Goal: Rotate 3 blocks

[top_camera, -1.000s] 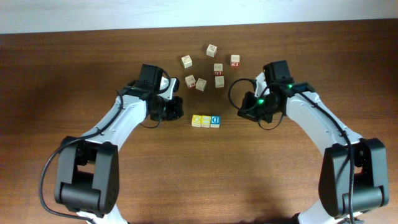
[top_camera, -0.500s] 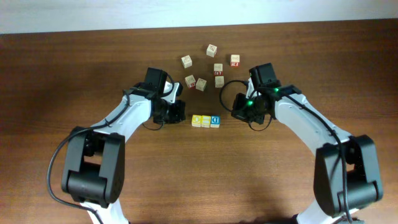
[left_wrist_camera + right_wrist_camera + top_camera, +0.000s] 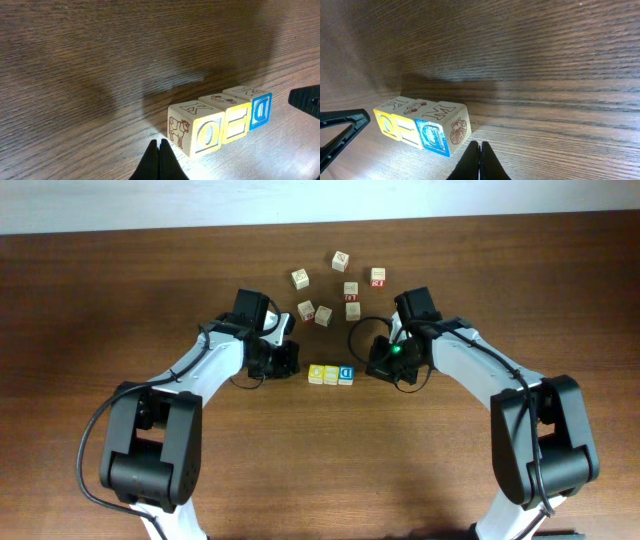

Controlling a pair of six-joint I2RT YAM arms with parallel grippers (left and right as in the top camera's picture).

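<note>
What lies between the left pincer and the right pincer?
A row of three small wooden alphabet cubes, two yellow-faced and one blue-faced, touching side by side; the overhead view shows it between the left pincer and the right pincer.

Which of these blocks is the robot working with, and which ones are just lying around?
For the job: yellow O block, second yellow block, blue D block, touching in one row.
Just lying about: seven scattered cubes farther back on the table.
</note>
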